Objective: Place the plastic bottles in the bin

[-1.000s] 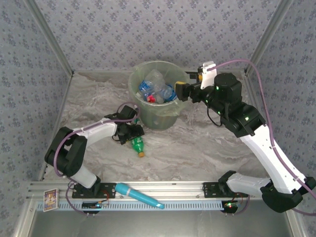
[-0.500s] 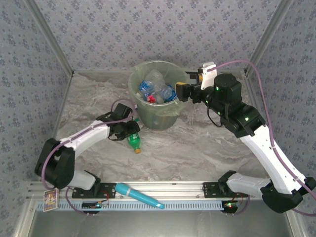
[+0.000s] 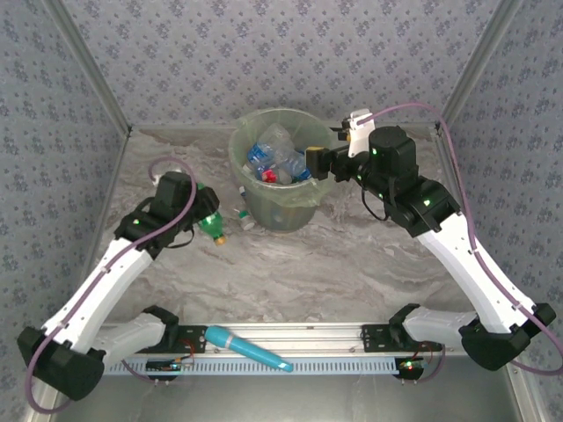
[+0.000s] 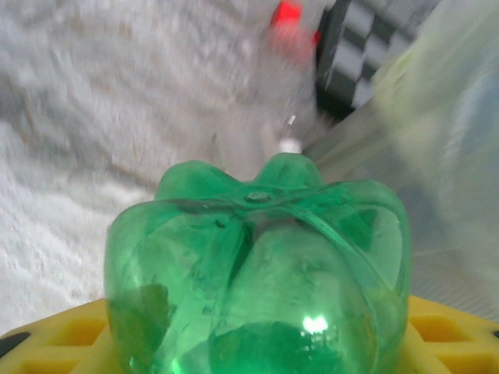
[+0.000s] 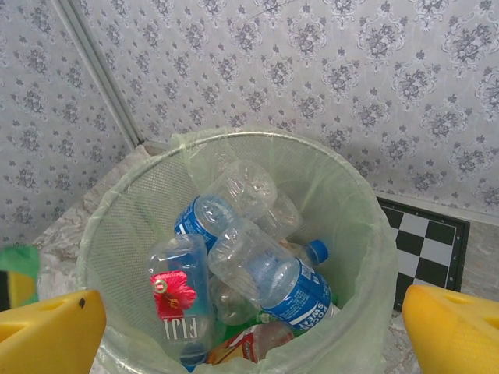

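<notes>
My left gripper (image 3: pixel 199 216) is shut on a green plastic bottle (image 3: pixel 211 226) with an orange cap, held off the table to the left of the bin (image 3: pixel 303 204). In the left wrist view the bottle's ribbed base (image 4: pixel 257 257) sits between my yellow fingers (image 4: pixel 448 331). The bin is a round pale-green bucket with a liner and holds several bottles: clear ones with blue labels (image 5: pixel 292 290) and one with a red flower label (image 5: pixel 173 300). My right gripper (image 3: pixel 318 163) hangs open over the bin's right rim (image 5: pixel 355 195), nothing between its fingers (image 5: pixel 51 331).
A small clear bottle with a green cap (image 3: pixel 244 214) lies on the table against the bin's left foot. A teal marker-like stick (image 3: pixel 249 347) rests on the front rail. A checkerboard panel (image 5: pixel 425 241) sits behind the bin. Patterned walls close in the marble tabletop (image 3: pixel 352 264).
My left gripper closed on the green bottle and carried it up and to the left, away from the bin's foot. The right gripper shifted slightly left over the bin, still open.
</notes>
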`<act>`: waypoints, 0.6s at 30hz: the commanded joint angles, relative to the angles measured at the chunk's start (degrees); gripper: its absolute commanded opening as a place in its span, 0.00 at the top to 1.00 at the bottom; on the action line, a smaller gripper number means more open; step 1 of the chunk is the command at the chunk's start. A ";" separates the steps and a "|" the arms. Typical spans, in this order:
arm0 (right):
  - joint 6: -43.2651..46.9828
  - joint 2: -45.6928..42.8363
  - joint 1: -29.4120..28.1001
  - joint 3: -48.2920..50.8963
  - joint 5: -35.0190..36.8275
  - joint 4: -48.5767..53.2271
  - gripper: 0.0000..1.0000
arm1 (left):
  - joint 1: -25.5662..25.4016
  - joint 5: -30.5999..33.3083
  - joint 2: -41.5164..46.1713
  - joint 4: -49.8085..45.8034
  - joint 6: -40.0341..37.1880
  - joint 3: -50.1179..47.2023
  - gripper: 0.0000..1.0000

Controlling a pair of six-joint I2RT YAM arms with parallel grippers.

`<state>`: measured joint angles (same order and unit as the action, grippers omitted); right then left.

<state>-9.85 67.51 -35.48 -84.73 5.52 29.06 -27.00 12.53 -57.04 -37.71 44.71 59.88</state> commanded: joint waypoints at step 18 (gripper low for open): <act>0.52 -1.84 0.50 -1.55 1.76 0.63 0.00 | -3.92 -8.32 -18.05 -2.26 -5.84 38.86 0.43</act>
<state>-9.85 67.37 -35.46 -85.12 5.80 29.10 -29.41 7.99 -72.29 -40.03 38.17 94.65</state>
